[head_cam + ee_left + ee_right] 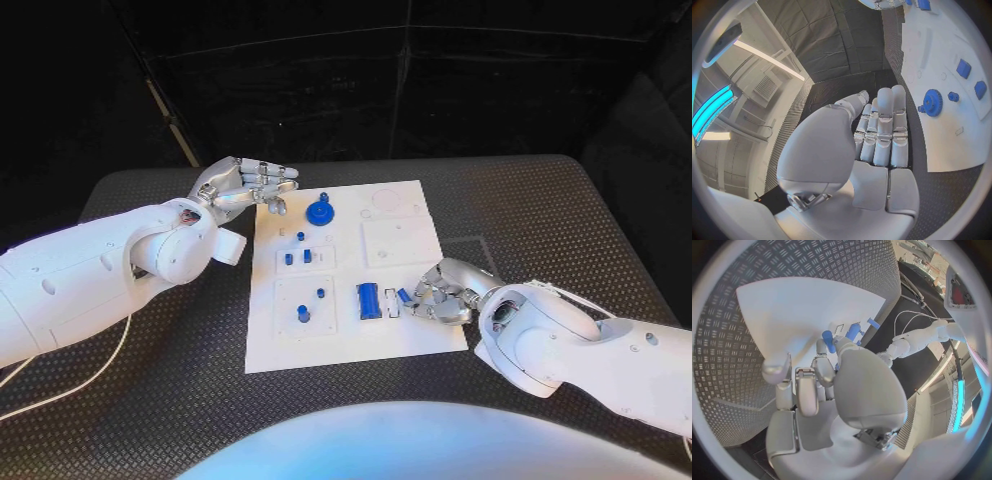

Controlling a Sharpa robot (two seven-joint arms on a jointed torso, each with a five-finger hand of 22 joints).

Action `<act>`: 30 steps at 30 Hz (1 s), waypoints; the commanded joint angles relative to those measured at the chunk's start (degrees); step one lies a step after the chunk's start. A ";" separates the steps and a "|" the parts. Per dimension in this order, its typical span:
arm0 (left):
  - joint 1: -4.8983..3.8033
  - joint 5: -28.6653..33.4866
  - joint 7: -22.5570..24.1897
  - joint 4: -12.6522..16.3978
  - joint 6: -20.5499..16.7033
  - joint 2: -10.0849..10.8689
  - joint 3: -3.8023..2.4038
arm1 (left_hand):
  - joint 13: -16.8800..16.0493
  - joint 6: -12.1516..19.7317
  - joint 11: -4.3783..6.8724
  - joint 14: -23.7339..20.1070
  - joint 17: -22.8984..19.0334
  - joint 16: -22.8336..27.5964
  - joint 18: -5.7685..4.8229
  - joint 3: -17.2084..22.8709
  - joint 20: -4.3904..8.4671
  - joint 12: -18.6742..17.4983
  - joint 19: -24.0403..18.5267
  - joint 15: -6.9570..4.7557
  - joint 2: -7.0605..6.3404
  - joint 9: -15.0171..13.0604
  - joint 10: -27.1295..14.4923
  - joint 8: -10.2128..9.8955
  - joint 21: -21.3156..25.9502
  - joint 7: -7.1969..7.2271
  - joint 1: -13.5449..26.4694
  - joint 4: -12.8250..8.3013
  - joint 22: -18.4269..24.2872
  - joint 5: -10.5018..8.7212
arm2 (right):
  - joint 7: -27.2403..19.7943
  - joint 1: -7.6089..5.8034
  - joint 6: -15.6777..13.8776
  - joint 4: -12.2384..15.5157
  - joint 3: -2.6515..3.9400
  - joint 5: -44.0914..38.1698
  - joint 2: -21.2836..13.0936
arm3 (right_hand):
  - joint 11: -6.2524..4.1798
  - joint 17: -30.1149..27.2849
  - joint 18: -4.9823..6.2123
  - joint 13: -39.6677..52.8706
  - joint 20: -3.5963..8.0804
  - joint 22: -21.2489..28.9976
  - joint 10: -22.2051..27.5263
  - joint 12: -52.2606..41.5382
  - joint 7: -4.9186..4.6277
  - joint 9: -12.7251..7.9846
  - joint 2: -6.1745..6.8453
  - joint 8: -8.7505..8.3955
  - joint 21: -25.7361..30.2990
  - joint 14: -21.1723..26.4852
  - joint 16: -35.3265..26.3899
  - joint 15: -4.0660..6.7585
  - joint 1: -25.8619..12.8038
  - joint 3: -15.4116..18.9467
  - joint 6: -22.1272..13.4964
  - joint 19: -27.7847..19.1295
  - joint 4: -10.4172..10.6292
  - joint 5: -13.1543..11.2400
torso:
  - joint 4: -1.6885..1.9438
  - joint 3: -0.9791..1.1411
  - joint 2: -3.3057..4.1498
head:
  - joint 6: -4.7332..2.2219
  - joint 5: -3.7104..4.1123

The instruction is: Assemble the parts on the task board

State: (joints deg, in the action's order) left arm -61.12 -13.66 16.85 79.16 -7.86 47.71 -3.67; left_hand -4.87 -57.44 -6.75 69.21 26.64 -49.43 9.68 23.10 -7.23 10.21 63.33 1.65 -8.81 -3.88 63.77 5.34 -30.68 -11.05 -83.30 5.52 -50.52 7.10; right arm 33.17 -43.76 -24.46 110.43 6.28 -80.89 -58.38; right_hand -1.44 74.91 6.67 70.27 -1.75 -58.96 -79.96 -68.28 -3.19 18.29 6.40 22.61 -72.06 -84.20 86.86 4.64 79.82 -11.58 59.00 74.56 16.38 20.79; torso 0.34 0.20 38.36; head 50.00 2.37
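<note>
Black ribbed worktop [577, 215] carries the white task board [408, 238] at its middle. Left hand [242, 186] rests at the board's far left corner, fingers straight and together, holding nothing. Right hand [440, 293] curls at the board's near right edge; whether it grips anything I cannot tell. Blue gear [322, 211] stands on the board (near the left hand), and blue blocks [374, 300] sit just beside the right hand.

White task board [411, 345] flat mid-table; blue parts [371, 300] on it.
</note>
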 commanded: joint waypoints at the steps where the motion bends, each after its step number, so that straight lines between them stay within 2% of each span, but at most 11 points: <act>1: -0.06 0.23 0.18 0.07 0.63 -0.09 -0.06 | -0.04 0.43 0.11 -0.33 -0.07 0.23 0.76 -0.05 -0.07 0.13 -0.26 -0.07 0.55 0.02 -0.46 0.10 0.26 0.16 0.19 -0.33 0.07 -0.16 | -1.76 -0.06 -1.07 -0.25 0.01 2.75 0.67 | 0.34 9.74 -0.55 0.09 -0.06 0.00 -0.13 0.31 -0.08 0.15 0.26 -0.24 -0.24 -4.71 0.28 0.00 -0.55 -0.52 0.35 0.07 -0.02 0.13 | 0.04 -0.01 0.02 | 0.00 -0.18; 3: -0.05 0.23 0.17 0.08 0.65 -0.10 -0.06 | -0.04 0.43 0.11 -0.33 -0.07 0.23 0.76 -0.05 -0.07 0.13 -0.26 -0.07 0.55 0.02 -0.46 0.10 0.26 0.16 0.19 -0.33 0.07 -0.16 | -1.93 -0.06 -1.15 -0.50 0.01 2.90 1.15 | 0.37 9.83 -0.57 0.19 -0.09 -0.10 -0.21 0.21 -0.11 0.27 0.61 -0.22 -0.29 -4.73 0.33 -0.04 -1.37 -0.73 0.47 0.10 0.02 0.77 | 0.07 0.03 0.05 | 0.00 -0.25; 5: -0.05 0.23 0.16 0.05 0.64 -0.10 -0.06 | -0.04 0.43 0.11 -0.33 -0.07 0.23 0.76 -0.05 -0.07 0.13 -0.26 -0.07 0.55 0.02 -0.46 0.10 0.26 0.16 0.19 -0.33 0.07 -0.16 | -2.06 -0.07 -1.35 -0.69 0.01 2.97 1.49 | 0.40 9.83 -0.58 0.32 -0.12 -0.16 -0.31 0.09 -0.11 0.51 1.11 -0.14 -0.31 -4.72 0.32 -0.05 -2.70 -0.55 0.63 0.11 -0.13 4.30 | 0.04 0.02 0.04 | 0.00 -0.34; 6: -0.05 0.23 0.16 0.04 0.64 -0.10 -0.06 | -0.04 0.43 0.11 -0.33 -0.07 0.23 0.76 -0.05 -0.07 0.13 -0.26 -0.07 0.55 0.02 -0.46 0.10 0.26 0.16 0.19 -0.33 0.07 -0.16 | -2.12 -0.07 -1.47 -0.74 0.01 2.99 1.61 | 0.39 9.84 -0.57 0.36 -0.12 -0.19 -0.33 0.07 -0.11 0.60 1.22 -0.13 -0.32 -4.72 0.33 -0.06 -3.02 -0.45 0.64 0.12 -0.20 5.19 | -0.02 0.00 0.02 | 0.00 -0.41; 11: -0.05 0.23 0.15 0.02 0.68 -0.15 -0.06 | -0.04 0.43 0.11 -0.33 -0.07 0.23 0.76 -0.05 -0.07 0.13 -0.26 -0.07 0.55 0.02 -0.46 0.10 0.26 0.16 0.19 -0.33 0.07 -0.16 | -2.43 -0.07 -1.80 -1.12 0.01 3.05 2.36 | 0.40 9.89 -0.57 0.43 -0.12 -0.23 -0.36 0.02 -0.13 0.75 1.28 -0.11 -0.34 -4.74 0.35 -0.06 -3.49 -0.26 0.64 0.13 -0.26 6.01 | -0.13 0.04 0.04 | 0.00 -0.53; 16: -0.04 0.23 0.13 0.01 0.73 -0.23 -0.06 | -0.04 0.43 0.11 -0.33 -0.07 0.23 0.76 -0.05 -0.07 0.13 -0.26 -0.07 0.55 0.02 -0.46 0.10 0.26 0.16 0.19 -0.33 0.07 -0.16 | -2.21 -0.07 -0.66 -1.66 0.02 3.06 3.03 | 0.48 9.83 -0.57 0.41 -0.15 -0.18 -0.34 0.07 -0.21 0.91 1.43 -0.12 -0.29 -4.72 0.32 -0.12 -4.65 0.35 0.62 0.08 -0.04 6.34 | -0.04 0.02 0.05 | 0.00 -0.46; 21: -0.04 0.23 0.08 0.03 0.74 -0.20 -0.06 | -0.04 0.43 0.11 -0.33 -0.07 0.23 0.76 -0.05 -0.07 0.13 -0.26 -0.07 0.55 0.02 -0.46 0.10 0.26 0.16 0.19 -0.33 0.07 -0.16 | -1.87 -0.07 0.01 -2.05 0.02 3.07 3.43 | 0.70 9.51 -0.49 0.28 -0.34 0.24 -0.24 0.29 -0.42 1.18 2.18 -0.26 0.04 -4.64 0.12 -0.32 -9.26 3.90 0.60 -0.20 0.11 10.24 | -0.02 0.01 0.06 | 0.00 -0.59; 23: -0.04 0.23 0.06 0.02 0.74 -0.19 -0.06 | -0.04 0.49 0.09 -0.34 -0.12 0.24 0.76 0.00 -0.08 0.23 -0.25 -0.06 0.59 0.03 -0.56 0.13 0.29 0.14 0.25 -0.42 0.08 -0.16 | -1.78 -0.07 0.13 -2.21 0.02 2.97 3.56 | 0.75 9.36 -0.45 0.18 -0.37 0.41 -0.17 0.44 -0.46 1.26 2.17 -0.34 0.17 -4.61 0.03 -0.37 -10.47 5.26 0.57 -0.30 0.17 9.07 | -0.05 0.02 0.03 | 0.00 -0.66; 25: -0.04 0.23 0.04 0.03 0.75 -0.18 -0.06 | -0.04 0.49 0.09 -0.34 -0.12 0.24 0.76 0.00 -0.08 0.23 -0.25 -0.06 0.59 0.03 -0.56 0.13 0.29 0.14 0.25 -0.42 0.08 -0.16 | -1.68 -0.08 0.23 -2.33 0.02 2.86 3.65 | 0.78 9.21 -0.43 0.10 -0.42 0.49 -0.10 0.55 -0.48 1.34 1.96 -0.43 0.26 -4.57 -0.06 -0.41 -11.48 6.57 0.54 -0.36 0.17 6.44 | -0.08 0.00 -0.01 | 0.00 -0.70; 28: -0.04 0.23 0.00 0.06 0.80 -0.17 -0.06 | -0.04 0.49 0.09 -0.34 -0.12 0.24 0.76 0.00 -0.08 0.23 -0.25 -0.06 0.59 0.03 -0.56 0.13 0.29 0.14 0.25 -0.42 0.08 -0.16 | -1.54 -0.08 0.26 -2.47 0.02 2.69 3.71 | 0.81 9.08 -0.39 0.02 -0.47 0.66 0.00 0.69 -0.47 1.45 1.52 -0.58 0.41 -4.55 -0.15 -0.43 -12.58 8.25 0.51 -0.46 0.22 4.25 | -0.11 -0.02 -0.01 | 0.00 -0.65; 30: -0.04 0.23 -0.02 0.05 0.81 -0.16 -0.06 | -0.04 0.49 0.09 -0.34 -0.12 0.24 0.76 0.00 -0.08 0.23 -0.25 -0.06 0.59 0.03 -0.56 0.13 0.29 0.14 0.25 -0.42 0.08 -0.16 | -1.50 -0.08 0.22 -2.52 0.02 2.43 3.74 | 0.79 9.00 -0.36 -0.04 -0.48 0.79 0.08 0.79 -0.44 1.56 1.21 -0.64 0.53 -4.53 -0.20 -0.41 -13.19 9.57 0.50 -0.54 0.19 1.73 | -0.14 -0.01 -0.02 | 0.00 -0.64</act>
State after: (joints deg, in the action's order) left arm -61.09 -13.66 16.73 79.13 -7.70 47.57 -3.67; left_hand -4.87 -57.23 -6.55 69.21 26.57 -49.43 9.68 23.10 -7.23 10.21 63.33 1.65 -8.58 -3.88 63.56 5.34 -30.68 -10.85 -83.07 5.52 -50.53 7.10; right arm 31.72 -43.77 -24.69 107.84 6.29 -78.09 -54.69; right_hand -1.01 74.90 6.67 70.28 -1.97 -58.22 -79.94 -67.81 -3.35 19.79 7.62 22.17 -71.71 -84.01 86.86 4.42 67.00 -2.39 59.56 74.33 16.57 23.22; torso 0.27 0.19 38.39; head 50.00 1.69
